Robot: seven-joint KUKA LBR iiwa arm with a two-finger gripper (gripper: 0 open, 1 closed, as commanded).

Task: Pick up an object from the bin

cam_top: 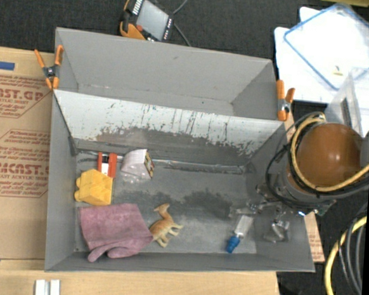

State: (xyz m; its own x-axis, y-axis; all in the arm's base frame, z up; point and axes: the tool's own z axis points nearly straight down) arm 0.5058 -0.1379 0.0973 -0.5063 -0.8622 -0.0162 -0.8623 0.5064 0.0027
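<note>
Hanging low over the right end of the grey bin (165, 72), the hand (269, 219) sits beneath the arm's rounded orange-brown cover (327, 155), close to the right wall and near the front corner. Its metal parts are partly hidden under that cover, so I cannot tell whether the hand is open or closed, and nothing can be seen held in it.

Nearest to it is a small white tube (238, 232) with a blue tip. The tube lies flat on the bin floor just to the left of the hand, angled so that the blue tip points toward the front wall. Whether it touches the hand is unclear.

Everything else lies well apart, toward the left half of the floor. A tan toy animal (164, 225) stands near the front, beside a mauve cloth (114, 230) spread in the front left corner. Behind the cloth is a yellow lump (94, 187), with a small orange and white piece (107, 164) just behind it. A crumpled white packet (136, 164) lies to the right of that piece, near the back wall.
</note>
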